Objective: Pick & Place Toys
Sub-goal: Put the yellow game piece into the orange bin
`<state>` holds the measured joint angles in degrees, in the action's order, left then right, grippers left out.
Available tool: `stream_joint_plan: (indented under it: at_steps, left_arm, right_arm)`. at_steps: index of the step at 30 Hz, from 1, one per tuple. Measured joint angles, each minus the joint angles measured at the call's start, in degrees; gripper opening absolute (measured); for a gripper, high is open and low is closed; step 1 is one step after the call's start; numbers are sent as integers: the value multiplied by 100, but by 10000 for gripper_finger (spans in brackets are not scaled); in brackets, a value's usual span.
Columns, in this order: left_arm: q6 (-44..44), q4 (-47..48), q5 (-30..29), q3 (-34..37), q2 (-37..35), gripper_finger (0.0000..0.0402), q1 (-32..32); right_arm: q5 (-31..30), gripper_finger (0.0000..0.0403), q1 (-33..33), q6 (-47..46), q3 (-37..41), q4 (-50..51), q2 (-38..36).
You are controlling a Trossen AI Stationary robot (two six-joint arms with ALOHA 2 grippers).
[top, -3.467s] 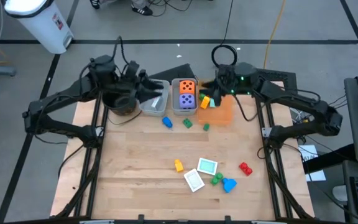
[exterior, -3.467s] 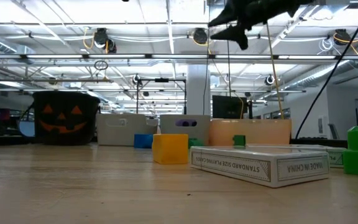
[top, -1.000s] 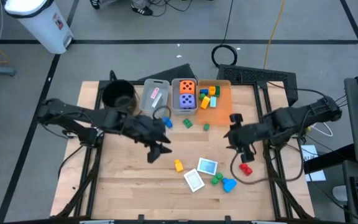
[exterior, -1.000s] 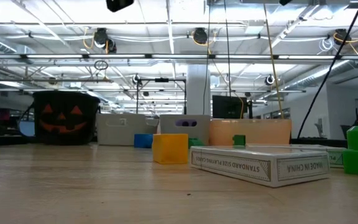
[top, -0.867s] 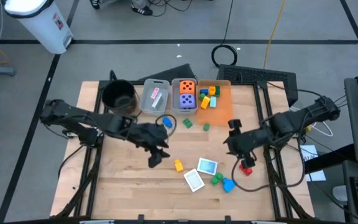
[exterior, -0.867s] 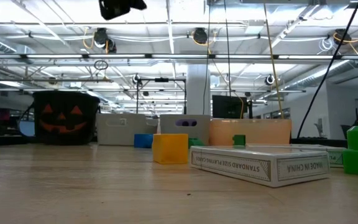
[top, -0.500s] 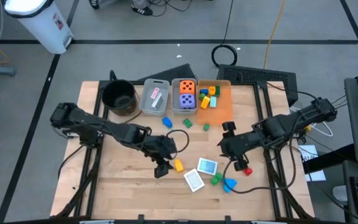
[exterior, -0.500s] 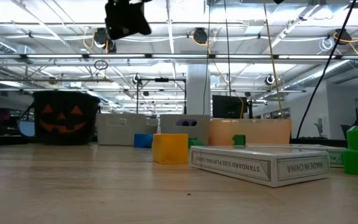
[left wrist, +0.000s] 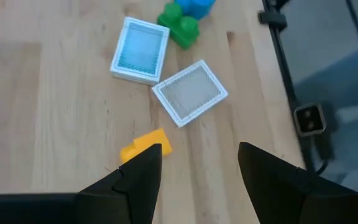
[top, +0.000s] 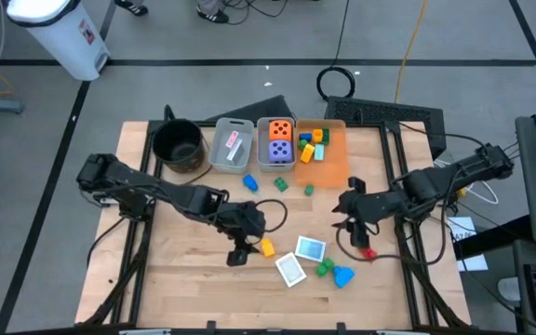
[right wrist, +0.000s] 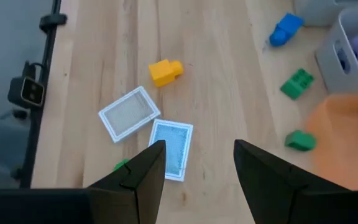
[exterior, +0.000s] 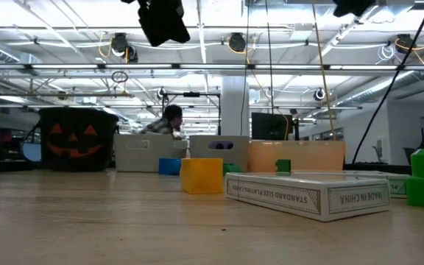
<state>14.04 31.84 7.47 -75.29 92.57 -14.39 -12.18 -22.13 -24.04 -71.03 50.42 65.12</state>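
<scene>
Left gripper (left wrist: 194, 165) — fingers apart over yellow block (left wrist: 145, 146), right gripper (right wrist: 194, 162) apart — empty.

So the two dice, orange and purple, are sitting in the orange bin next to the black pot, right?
Not quite. In the high view the orange die and purple die sit in the middle grey bin, not the orange bin, which holds small blocks. Another grey bin stands between them and the black pot.

A black pot (top: 178, 144) stands beside two grey bins (top: 232, 147) and an orange bin (top: 331, 160).
</scene>
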Motion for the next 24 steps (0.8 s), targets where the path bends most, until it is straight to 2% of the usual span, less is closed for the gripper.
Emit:
stream_joint_plan:
  at_steps: [7, 11, 19, 24]
  left_arm:
    - [-1077, 95, -293, 0, 5, 221, 107]
    - [-1466, 103, -239, 0, 5, 221, 242]
    - [-2531, 91, -179, -2, 114, 221, 313]
    - [-3079, 90, -200, -2, 524, 221, 262]
  right_arm:
    - [-2, 180, 0, -996, 1199, -941, -634]
    - [35, 180, -9, -1574, 1948, -1713, -870]
    - [-138, 180, 2, -1809, 2960, -4217, -1101]
    - [-451, 180, 6, -1885, 3014, -4241, -1116]
